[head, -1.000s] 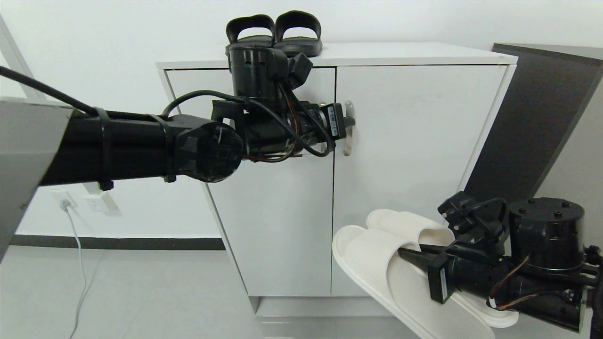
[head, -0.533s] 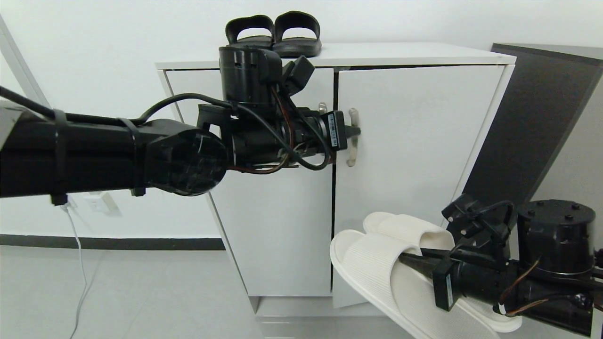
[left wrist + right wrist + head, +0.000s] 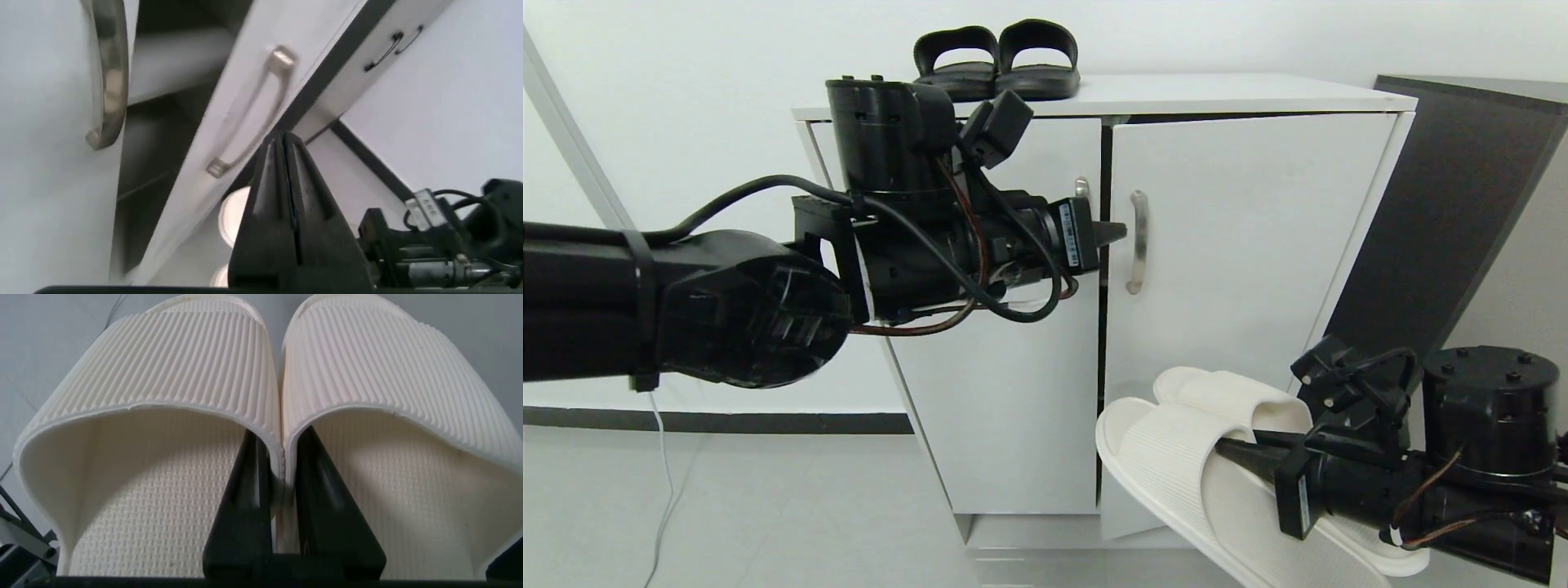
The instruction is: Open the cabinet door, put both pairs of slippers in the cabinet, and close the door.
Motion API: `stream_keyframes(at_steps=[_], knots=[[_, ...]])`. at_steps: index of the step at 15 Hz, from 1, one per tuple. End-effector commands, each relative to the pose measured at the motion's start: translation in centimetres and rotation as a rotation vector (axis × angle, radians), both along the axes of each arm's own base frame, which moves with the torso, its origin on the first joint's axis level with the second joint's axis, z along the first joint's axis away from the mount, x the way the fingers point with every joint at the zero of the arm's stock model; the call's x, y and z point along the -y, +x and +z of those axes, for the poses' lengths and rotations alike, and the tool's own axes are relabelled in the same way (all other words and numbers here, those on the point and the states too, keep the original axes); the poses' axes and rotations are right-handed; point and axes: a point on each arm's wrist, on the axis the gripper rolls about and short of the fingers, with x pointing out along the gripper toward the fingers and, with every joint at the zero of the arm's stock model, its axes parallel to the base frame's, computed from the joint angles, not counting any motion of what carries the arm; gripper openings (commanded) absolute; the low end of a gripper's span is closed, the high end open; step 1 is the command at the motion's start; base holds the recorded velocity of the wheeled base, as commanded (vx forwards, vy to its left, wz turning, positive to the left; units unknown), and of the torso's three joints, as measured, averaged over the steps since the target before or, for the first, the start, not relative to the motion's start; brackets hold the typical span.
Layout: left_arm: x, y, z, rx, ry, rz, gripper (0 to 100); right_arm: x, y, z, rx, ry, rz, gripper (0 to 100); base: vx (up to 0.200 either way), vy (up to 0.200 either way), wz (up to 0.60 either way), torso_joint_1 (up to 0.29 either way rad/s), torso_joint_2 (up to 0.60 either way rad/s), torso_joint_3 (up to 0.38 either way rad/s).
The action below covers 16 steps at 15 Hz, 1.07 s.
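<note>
- black slippers (image 3: 996, 53) sit on top of the cabinet (image 3: 1258, 91), at 12 o'clock in the head view, untouched.
- left pincer (image 3: 1121, 233), fingers together and empty, hangs just at 9 o'clock of the right door's handle (image 3: 1137, 241).
- that door (image 3: 1241, 245) is ajar, with a dark gap down its 9 o'clock edge. opening it is the step in hand, and it likely needs a wider swing next.
- white slippers (image 3: 1176, 457), at 5 o'clock, are clamped by their inner straps in the right pincer (image 3: 1223, 443).
</note>
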Motion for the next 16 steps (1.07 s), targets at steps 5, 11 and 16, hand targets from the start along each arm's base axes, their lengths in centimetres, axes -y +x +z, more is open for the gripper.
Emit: stream_keyframes(at_steps=[5,11,16], knots=[[-1.8,2.2,-0.7,-0.022,-0.006,0.049,0,0.0,-0.1,-0.1,-0.001,-0.001,0.002,0,0.0,0.0,0.0,0.0,0.0,0.0],[-0.7,4.4,-1.0,-0.013,-0.012,0.05,0,-0.1,-0.1,-0.1,-0.002,-0.003,0.007,0,0.0,0.0,0.0,0.0,0.0,0.0],[1.0,6.7,-1.5,0.002,-0.022,0.027,0,-0.1,-0.5,-0.1,-0.003,-0.004,0.015,0,0.0,0.0,0.0,0.0,0.0,0.0]])
